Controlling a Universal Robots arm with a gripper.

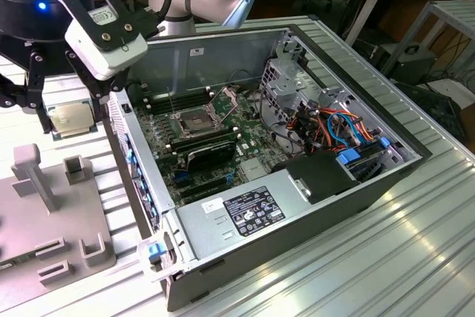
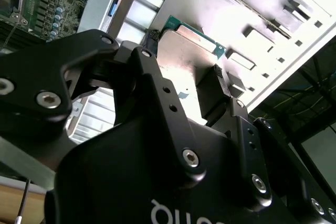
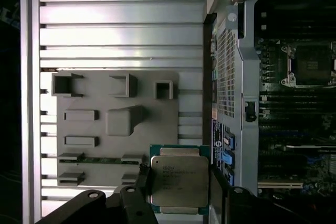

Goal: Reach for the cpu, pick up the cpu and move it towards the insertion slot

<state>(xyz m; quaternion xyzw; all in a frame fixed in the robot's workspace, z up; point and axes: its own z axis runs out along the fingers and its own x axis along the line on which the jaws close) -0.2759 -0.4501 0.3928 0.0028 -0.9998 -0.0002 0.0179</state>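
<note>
I have the cpu point(image 3: 178, 182) pinched between the two black fingers point(image 3: 140, 182) of the gripper point(image 3: 178, 184), one finger on each opposite edge, so the flat metal face stays free and looks straight up at the first wrist camera. Gripping by the edges makes sense: nothing presses on the top or on the underside, and the chip stays level for the socket.

In the exterior view the cpu point(image 1: 70, 118) hangs lifted above the ribbed metal table point(image 1: 386, 257), outside the open computer case point(image 1: 297, 183), just past its perforated back wall. The insertion slot point(image 1: 194, 119) lies at about three o'clock from the chip in that view, inside the case on the green board, with its metal bracket swung up and open, I judge so that the chip can go straight down into the dark centre. Chip and slot are still well apart, with the case wall between them.

Below the chip sits the grey holder tray point(image 3: 94, 145) with its little blocks and pockets; in the first wrist view the chip overlaps the tray's edge at about five o'clock from the tray's middle. In the second wrist view the cpu point(image 2: 191, 51) shows tilted between the fingers point(image 2: 157, 85), firmly held
</note>
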